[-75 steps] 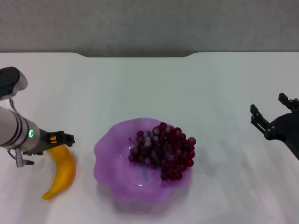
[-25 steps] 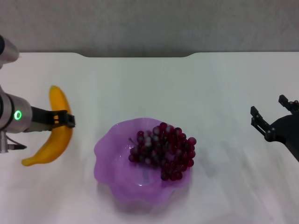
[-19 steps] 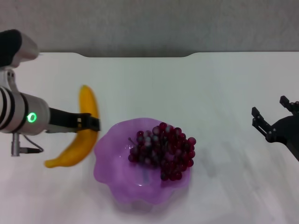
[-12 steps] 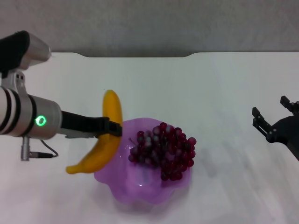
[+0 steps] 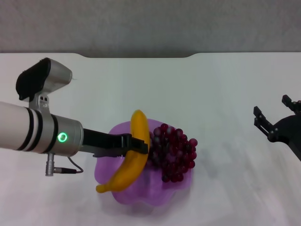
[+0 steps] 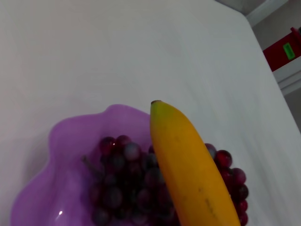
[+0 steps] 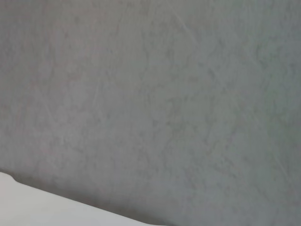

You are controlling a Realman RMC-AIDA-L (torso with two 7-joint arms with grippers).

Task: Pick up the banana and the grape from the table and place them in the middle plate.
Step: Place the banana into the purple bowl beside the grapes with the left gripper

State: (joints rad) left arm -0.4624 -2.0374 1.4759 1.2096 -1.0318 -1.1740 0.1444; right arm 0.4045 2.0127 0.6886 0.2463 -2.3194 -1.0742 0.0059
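The head camera looks down from above on the white table (image 5: 211,89), the left wrist camera hangs close over the purple plate (image 6: 61,141), banana (image 6: 193,169) and grapes (image 6: 122,183) that the head view also shows, and the right wrist camera faces a grey wall (image 7: 150,94).

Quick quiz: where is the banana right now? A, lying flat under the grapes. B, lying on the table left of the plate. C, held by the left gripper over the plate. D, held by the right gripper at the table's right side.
C: the left gripper is shut on the banana, which hangs over the plate beside the grapes; the right gripper sits open far right.
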